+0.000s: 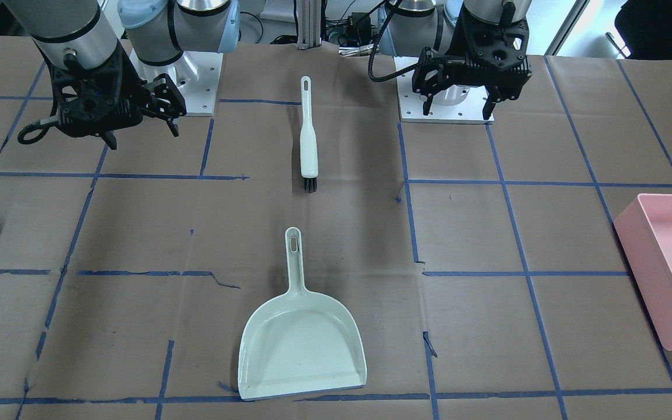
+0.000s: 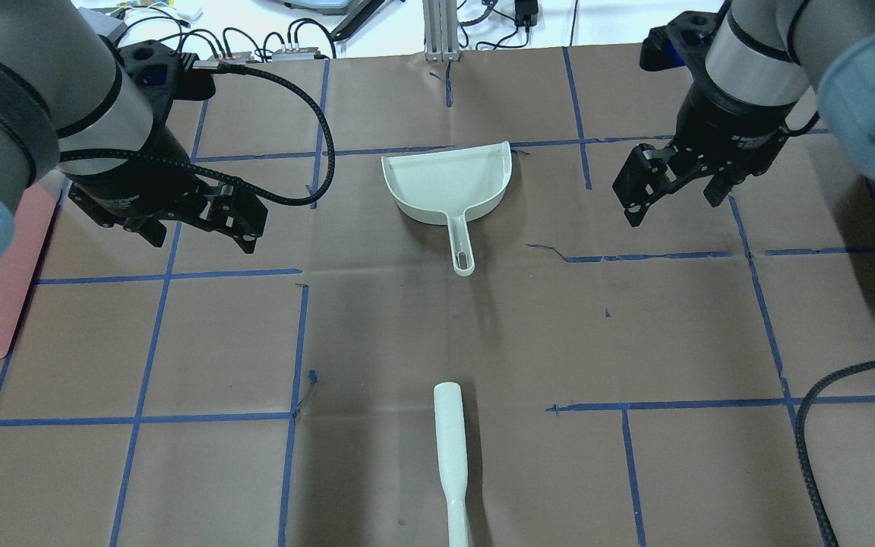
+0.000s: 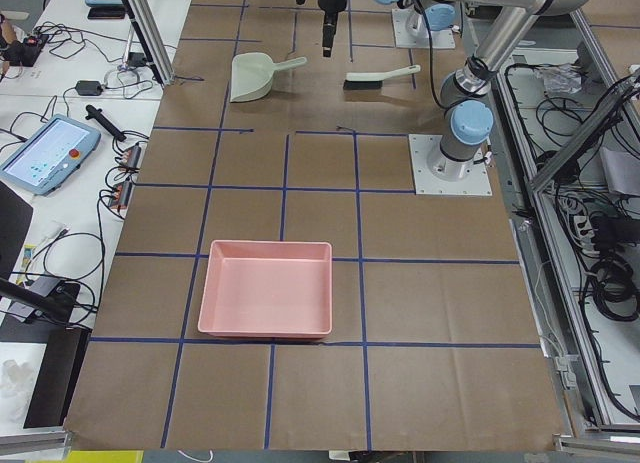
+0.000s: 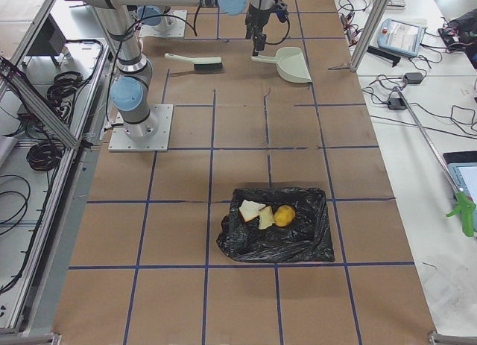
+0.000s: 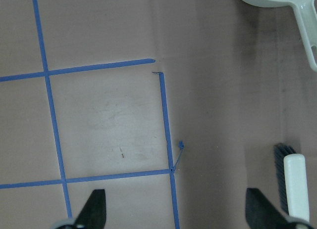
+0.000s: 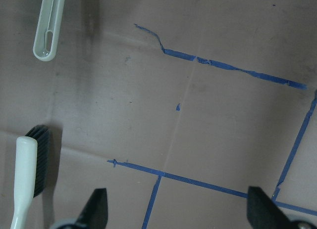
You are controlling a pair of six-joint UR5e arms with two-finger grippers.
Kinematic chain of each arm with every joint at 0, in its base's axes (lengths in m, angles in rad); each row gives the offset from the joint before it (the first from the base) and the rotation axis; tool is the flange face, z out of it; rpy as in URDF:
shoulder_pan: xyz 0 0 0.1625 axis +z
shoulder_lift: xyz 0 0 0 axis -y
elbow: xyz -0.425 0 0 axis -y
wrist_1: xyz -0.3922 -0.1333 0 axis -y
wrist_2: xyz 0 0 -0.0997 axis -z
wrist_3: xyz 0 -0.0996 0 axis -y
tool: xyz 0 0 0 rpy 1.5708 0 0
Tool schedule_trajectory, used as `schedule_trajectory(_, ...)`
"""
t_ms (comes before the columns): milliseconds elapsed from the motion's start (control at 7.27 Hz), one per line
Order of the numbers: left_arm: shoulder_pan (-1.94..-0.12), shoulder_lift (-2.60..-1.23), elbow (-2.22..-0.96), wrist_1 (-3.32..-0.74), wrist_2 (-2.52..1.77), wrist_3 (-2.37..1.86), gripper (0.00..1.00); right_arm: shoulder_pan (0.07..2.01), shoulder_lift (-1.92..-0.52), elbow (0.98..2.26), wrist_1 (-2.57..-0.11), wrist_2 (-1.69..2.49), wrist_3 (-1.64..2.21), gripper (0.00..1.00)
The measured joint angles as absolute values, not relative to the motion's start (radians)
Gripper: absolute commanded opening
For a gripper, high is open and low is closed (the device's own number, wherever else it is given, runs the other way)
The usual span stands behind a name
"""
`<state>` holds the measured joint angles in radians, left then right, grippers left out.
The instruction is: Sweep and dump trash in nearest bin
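The trash shows only in the exterior right view: a yellow-brown potato (image 4: pixel 283 214) and two pieces of white bread (image 4: pixel 251 209) lie inside a black-bag-lined bin (image 4: pixel 298 244). A pale green dustpan (image 1: pixel 301 344) (image 2: pixel 449 182) lies flat and empty at mid-table. A white brush (image 1: pixel 308 137) (image 2: pixel 451 456) with black bristles lies nearer the robot. My left gripper (image 2: pixel 202 243) (image 1: pixel 457 109) is open and empty above the table. My right gripper (image 2: pixel 671 210) (image 1: pixel 142 136) is open and empty too. Neither touches a tool.
A pink bin (image 1: pixel 668 268) (image 3: pixel 265 288) stands at the table's end on my left side. The table is brown paper with blue tape lines. The brush head (image 5: pixel 294 184) (image 6: pixel 25 179) shows at the edge of both wrist views.
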<state>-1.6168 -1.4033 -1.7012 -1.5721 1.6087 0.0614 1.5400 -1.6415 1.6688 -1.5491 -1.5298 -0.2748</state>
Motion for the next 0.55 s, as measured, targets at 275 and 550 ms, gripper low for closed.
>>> schedule_trajectory(275, -1.617, -1.403, -1.701, -1.570, 1.609, 0.061, 1.00, 1.514, -1.677, 1.672, -1.556, -1.537, -0.272, 1.00)
schedule_trajectory(550, -1.617, -1.404, -1.701, -1.569, 1.608, 0.061, 1.00, 1.509, -1.677, 1.642, -1.552, -1.536, -0.263, 1.00)
